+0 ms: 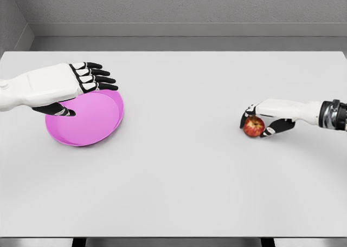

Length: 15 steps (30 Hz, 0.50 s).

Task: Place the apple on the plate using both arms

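Observation:
A red apple [253, 127] rests on the white table at the right. My right hand [259, 120] reaches in from the right edge and its fingers curl around the apple, thumb below and fingers over the top. A magenta plate [95, 122] lies at the left of the table. My left hand [87, 87] hovers over the plate's upper left part, fingers stretched out and thumb hanging below, holding nothing. The hand hides part of the plate's far rim.
The white table [179, 166] spans the whole view, with its front edge near the bottom. A grey wall runs behind the far edge. A wide stretch of bare tabletop separates plate and apple.

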{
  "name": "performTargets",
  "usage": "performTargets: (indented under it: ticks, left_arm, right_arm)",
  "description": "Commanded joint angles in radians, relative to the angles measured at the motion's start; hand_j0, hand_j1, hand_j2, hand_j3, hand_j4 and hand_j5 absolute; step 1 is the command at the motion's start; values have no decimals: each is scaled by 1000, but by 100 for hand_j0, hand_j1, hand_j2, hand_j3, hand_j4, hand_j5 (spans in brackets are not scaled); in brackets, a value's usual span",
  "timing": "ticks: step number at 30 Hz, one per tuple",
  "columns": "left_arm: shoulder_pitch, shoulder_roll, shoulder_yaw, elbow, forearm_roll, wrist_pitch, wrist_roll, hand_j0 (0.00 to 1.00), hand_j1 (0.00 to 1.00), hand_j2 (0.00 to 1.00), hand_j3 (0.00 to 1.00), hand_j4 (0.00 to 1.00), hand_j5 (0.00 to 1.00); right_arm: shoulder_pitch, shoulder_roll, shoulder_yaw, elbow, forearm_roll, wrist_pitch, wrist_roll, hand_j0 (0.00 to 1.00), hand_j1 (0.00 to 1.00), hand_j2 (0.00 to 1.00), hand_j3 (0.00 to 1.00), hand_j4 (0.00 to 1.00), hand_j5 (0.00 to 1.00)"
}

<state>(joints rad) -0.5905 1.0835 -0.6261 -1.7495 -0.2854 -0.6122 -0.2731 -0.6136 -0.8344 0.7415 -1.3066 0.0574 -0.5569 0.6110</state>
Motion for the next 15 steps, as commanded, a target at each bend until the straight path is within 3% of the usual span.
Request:
performTargets:
  ticks: [1, 4, 9, 12, 15]
  left_arm:
    - [0, 1, 0, 1, 6, 1, -15, 100, 100, 100, 100, 100, 100]
    - [0, 1, 2, -1, 8, 1, -17, 100, 100, 100, 100, 100, 100]
    - [1, -4, 0, -1, 8, 1, -18, 100, 100, 100, 100, 100, 100]
    - [2, -4, -1, -1, 8, 1, -18, 100, 100, 100, 100, 100, 100]
    - [0, -4, -1, -1, 8, 1, -18, 100, 100, 100, 100, 100, 100]
  right_arm:
    - [-2, 15, -1, -13, -21, -51, 0, 45, 45, 45, 45, 45, 45]
    - [-12, 34, 2, -140, -94, -54, 0, 45, 45, 45, 45, 45, 45]
    - [-100, 173, 79, -135, -85, 43, 0, 46, 46, 46, 46, 46, 46]
    - [-126, 248, 105, -94, -80, 49, 0, 47, 47, 47, 47, 47, 47]
    - [-135, 259, 101, -62, -79, 35, 0, 52, 52, 52, 52, 52, 52]
